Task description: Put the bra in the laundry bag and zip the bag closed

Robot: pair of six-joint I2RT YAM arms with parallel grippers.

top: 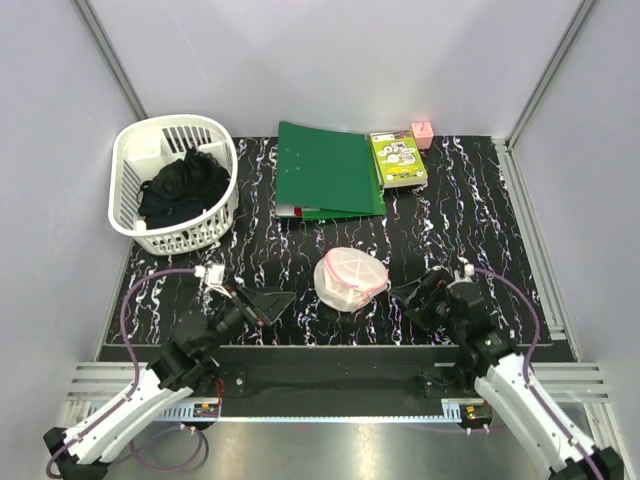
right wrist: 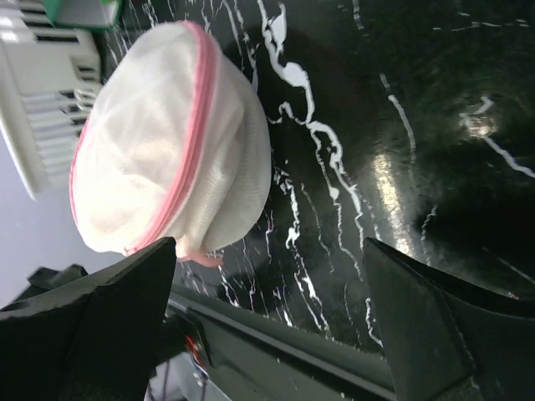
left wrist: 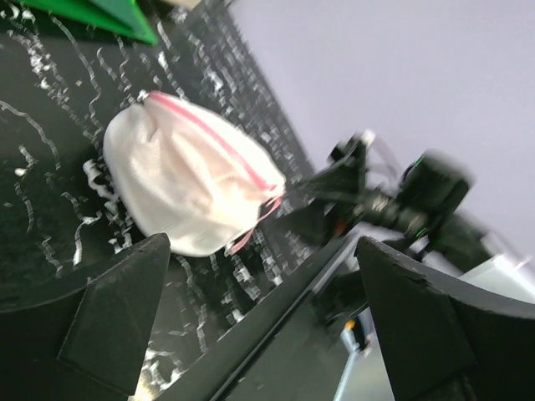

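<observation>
Black marble-look table [top: 480,230] with white veins, plain white walls all round, so not much clutter to fight with. The laundry bag [top: 350,278] sat pretty much dead centre, domed up and looking full. I couldn't spot the bra loose anywhere, so my guess was that it was tucked inside the mesh. The left gripper [top: 272,303] was at about 8 o'clock from the bag and the right gripper [top: 408,292] at about 4 o'clock, both spread wide, both carrying nothing, both near the bag but not touching it. From the right wrist view the pink zipper trim [right wrist: 205,125] looked shut along the stretch I could see, with a little pink tail [right wrist: 199,257] poking out at the low end. Whether that last bit was fully closed, honestly couldn't tell. If it wasn't, I'd pin the bag down with one gripper right beside that tail and have the other pinch the pull and drag it along the trim, slow, because that table looked slick and a light pouch would just skate away. The white basket [top: 190,240] with black clothes [top: 185,185] at 10 o'clock and the green binder [top: 325,170] at 12 were well apart, no worry there.
</observation>
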